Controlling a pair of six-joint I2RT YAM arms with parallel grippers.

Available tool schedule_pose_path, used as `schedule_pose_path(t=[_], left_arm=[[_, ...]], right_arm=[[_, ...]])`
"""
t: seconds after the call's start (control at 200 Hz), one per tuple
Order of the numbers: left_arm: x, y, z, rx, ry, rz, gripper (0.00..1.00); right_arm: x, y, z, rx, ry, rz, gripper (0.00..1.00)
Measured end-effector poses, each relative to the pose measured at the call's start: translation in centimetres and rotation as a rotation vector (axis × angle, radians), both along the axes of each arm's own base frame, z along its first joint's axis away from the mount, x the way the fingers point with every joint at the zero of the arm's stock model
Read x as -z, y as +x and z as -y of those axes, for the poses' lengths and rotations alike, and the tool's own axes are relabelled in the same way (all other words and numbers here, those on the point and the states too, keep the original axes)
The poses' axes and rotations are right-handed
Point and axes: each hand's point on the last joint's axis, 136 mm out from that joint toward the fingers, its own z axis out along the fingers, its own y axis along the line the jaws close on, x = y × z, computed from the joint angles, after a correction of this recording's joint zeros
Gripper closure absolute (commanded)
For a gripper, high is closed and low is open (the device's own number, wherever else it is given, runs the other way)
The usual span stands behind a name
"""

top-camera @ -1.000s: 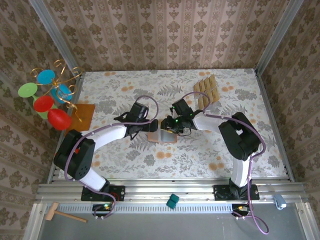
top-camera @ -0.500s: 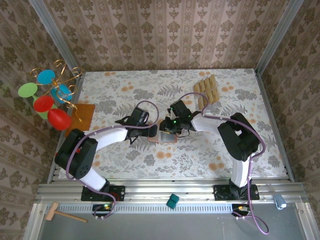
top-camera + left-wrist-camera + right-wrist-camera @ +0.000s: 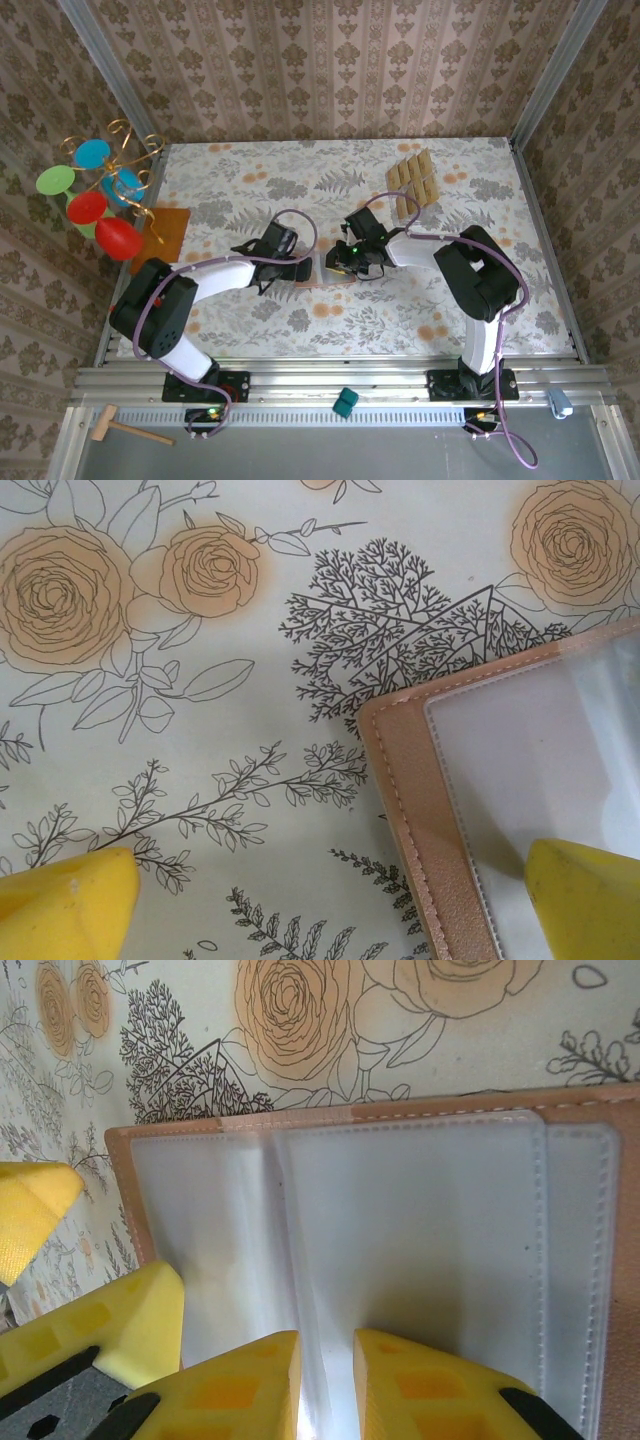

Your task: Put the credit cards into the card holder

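Lowered onto the flattened card holder (image 3: 400,1110), the right hand (image 3: 327,1355) is part shut over a clear pocket (image 3: 420,1240); hold the left hand (image 3: 325,895) spread, bracing its edge.

Two white-and-black jointed arms (image 3: 215,272), purple cables (image 3: 296,211) looping off each; blocky yellow fingers (image 3: 230,1380); black bases (image 3: 203,386) at six o'clock.

Both arms are extended forward and angled inward, with the wrists brought close together and pitched downward. The left gripper (image 3: 325,905) is held with its jaws spread to full width, and nothing is clasped between them. The right gripper (image 3: 327,1390) is drawn in to a narrow slit, held empty over a clear leaf of the card holder (image 3: 400,1210).
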Motion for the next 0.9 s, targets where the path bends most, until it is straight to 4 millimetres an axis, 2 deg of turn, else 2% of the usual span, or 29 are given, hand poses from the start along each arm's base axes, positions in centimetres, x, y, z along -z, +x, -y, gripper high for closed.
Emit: schedule_pose_path(t=[0.9], left_arm=[[0.49, 0.43, 0.16, 0.036, 0.032, 0.002, 0.00]], right_arm=[[0.43, 0.08, 0.34, 0.044, 0.023, 0.007, 0.77]])
